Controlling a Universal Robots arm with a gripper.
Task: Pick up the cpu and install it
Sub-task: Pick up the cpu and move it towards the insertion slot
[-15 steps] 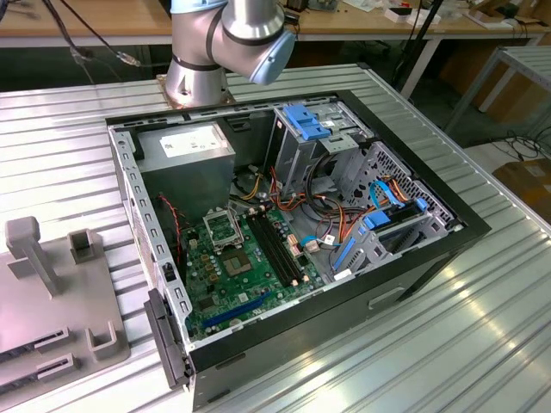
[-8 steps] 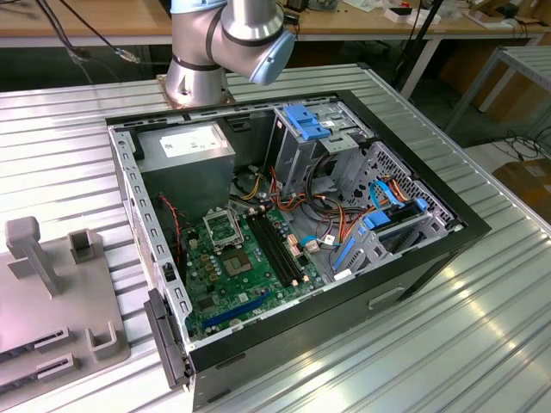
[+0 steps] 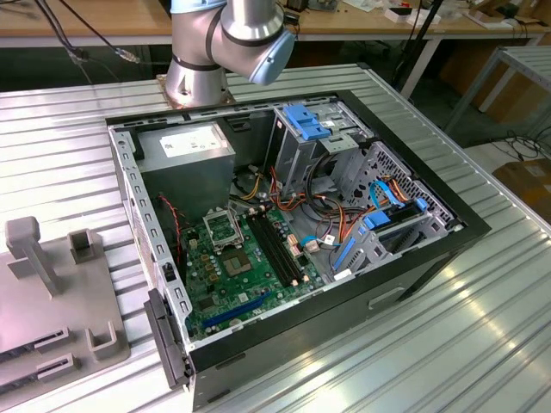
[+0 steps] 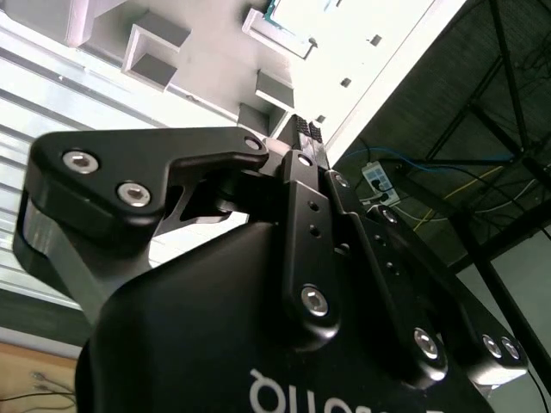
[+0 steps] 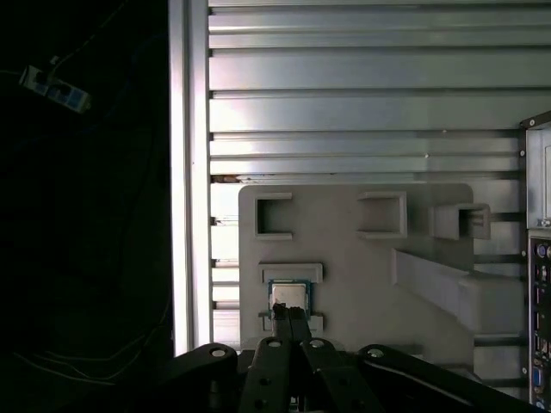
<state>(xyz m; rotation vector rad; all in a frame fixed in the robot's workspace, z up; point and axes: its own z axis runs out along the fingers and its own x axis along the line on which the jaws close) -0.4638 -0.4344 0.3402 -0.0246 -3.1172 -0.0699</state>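
The cpu (image 5: 290, 294) is a small silver-topped square chip. It lies flat in a small holder on the grey fixture plate (image 5: 362, 284), which sits near the table's edge. My gripper (image 5: 288, 313) hangs above the chip with its two black fingers pressed together and nothing between them. In the second wrist view the shut fingertips (image 4: 307, 131) point toward the plate, and the cpu (image 4: 286, 21) shows beyond them. The open computer case (image 3: 293, 232) holds the green motherboard with its square socket frame (image 3: 222, 227).
The grey fixture plate (image 3: 52, 292) with raised blocks lies at the exterior view's left of the case. Inside the case are a power supply (image 3: 185, 146), a drive cage (image 3: 314, 138) and loose cables (image 3: 344, 219). The ribbed metal table (image 3: 448, 327) ends beside the plate.
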